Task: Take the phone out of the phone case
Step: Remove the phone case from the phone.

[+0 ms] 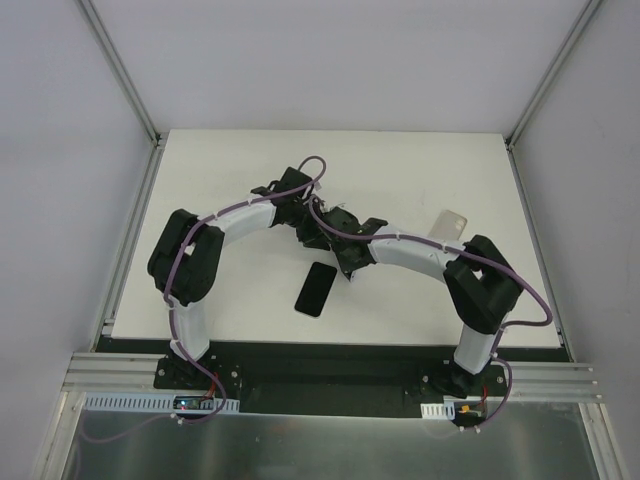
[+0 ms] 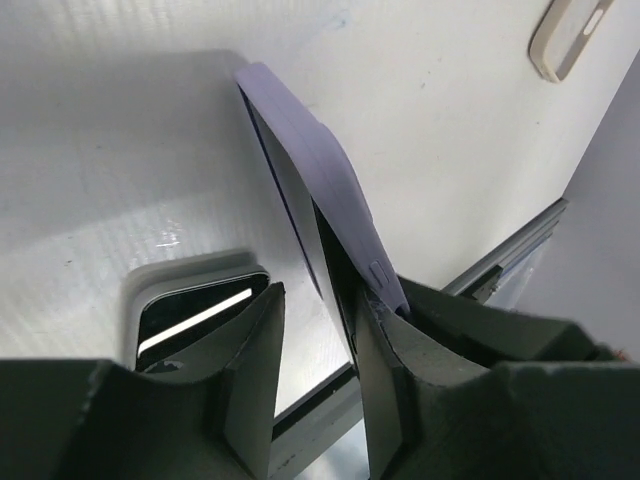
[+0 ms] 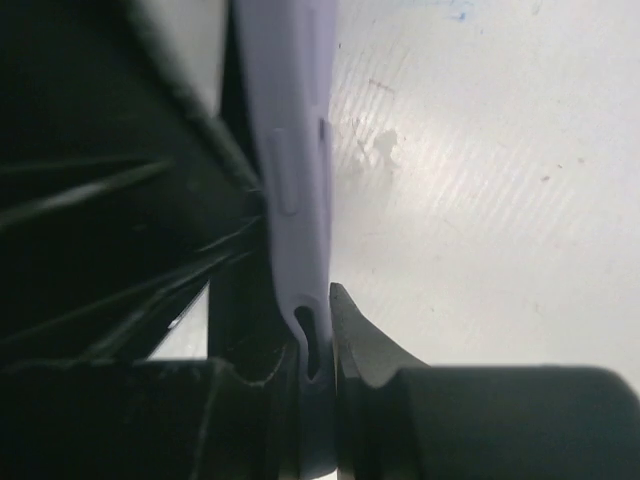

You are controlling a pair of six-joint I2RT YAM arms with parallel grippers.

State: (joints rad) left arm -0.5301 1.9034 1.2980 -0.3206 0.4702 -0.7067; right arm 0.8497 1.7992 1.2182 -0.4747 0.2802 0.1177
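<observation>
**A:** What is the right gripper doing?

**B:** The right gripper [image 3: 316,330] is pinched tight on one end of the lilac case [image 3: 295,150]. The case is held on edge, with its side buttons facing the wrist camera.

**A:** And the left gripper?

**B:** The left gripper [image 2: 318,295] meets it from the left at the other end of the same case. Its jaws stand partly apart. The case rests against one jaw, and there is a clear gap between it and the other, so this side is not clamping.

**A:** Is anything inside the lilac case?

**B:** A dark face runs along its inner side. I cannot tell whether that is a phone or only the lining.

**A:** Where is the phone, then?

**B:** A black phone [image 1: 316,288] lies flat on the white table [image 1: 400,160], near the middle. It is just to the near side of where the two grippers meet. In the left wrist view its dark screen reflects a strip of light and has a pale edge around it.

**A:** Anything else around?

**B:** A pale case [image 1: 452,222] lies flat on the right side of the table, well apart from the phone and just on the far side of the right arm.
</observation>
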